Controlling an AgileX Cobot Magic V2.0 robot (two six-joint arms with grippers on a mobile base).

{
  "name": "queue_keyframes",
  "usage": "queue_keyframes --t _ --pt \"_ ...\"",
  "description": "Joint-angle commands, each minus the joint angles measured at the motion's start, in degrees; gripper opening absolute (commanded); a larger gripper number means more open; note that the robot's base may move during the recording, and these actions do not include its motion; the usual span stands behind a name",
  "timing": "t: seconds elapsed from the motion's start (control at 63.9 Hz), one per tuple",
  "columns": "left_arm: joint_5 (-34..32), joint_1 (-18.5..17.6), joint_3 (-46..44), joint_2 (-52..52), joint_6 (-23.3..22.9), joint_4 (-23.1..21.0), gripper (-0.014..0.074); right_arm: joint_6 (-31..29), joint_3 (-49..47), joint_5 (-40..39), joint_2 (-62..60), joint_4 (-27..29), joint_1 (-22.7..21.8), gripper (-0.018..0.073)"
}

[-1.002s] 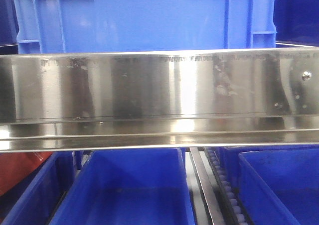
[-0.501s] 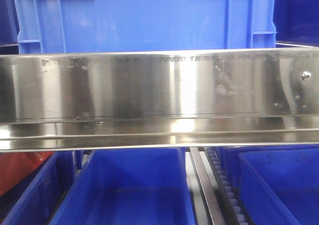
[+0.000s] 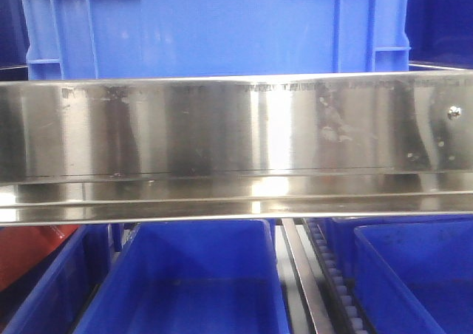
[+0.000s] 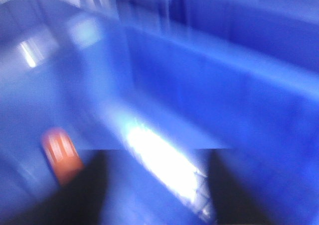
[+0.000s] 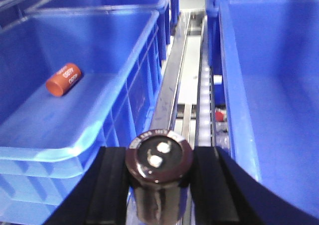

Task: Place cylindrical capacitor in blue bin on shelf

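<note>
Right claw (image 5: 160, 165) is pinching a dark brown cylinder (image 5: 158, 158) upright at bottom center, 2 terminals up, probably so it's ready to drop. Left claw (image 4: 157, 185) looks spread and empty, but it's super blurry. The orange cylindrical capacitor (image 5: 64, 79) lies on its side inside the blue bin (image 5: 124, 70), upper left, on the shelf (image 3: 236, 138).

cylindrical capacitor (image 4: 61, 155): smeared by motion blur, just left of left gripper (image 4: 155, 158); digits unreadable.
dark cylinder (image 5: 158, 180): base cut off below right gripper (image 5: 159, 156).
</note>
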Motion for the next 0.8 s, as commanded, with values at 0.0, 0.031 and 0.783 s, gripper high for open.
queue_keyframes --t 0.0,0.031,0.783 --pt "2.08 -0.19 -0.32 -3.09 -0.07 0.32 -0.0058 -0.08 -0.58 -1.56 -1.38 0.01 0.14 -0.0162" --pt "3.8 -0.19 -0.32 -4.2 -0.07 0.44 -0.011 -0.08 -0.58 -1.56 -1.81 0.01 0.14 -0.0162" --pt "-12.92 -0.19 44.56 -42.76 -14.63 5.46 -0.0111 -7.1 -25.76 -0.42 18.97 2.39 14.21 -0.0162"
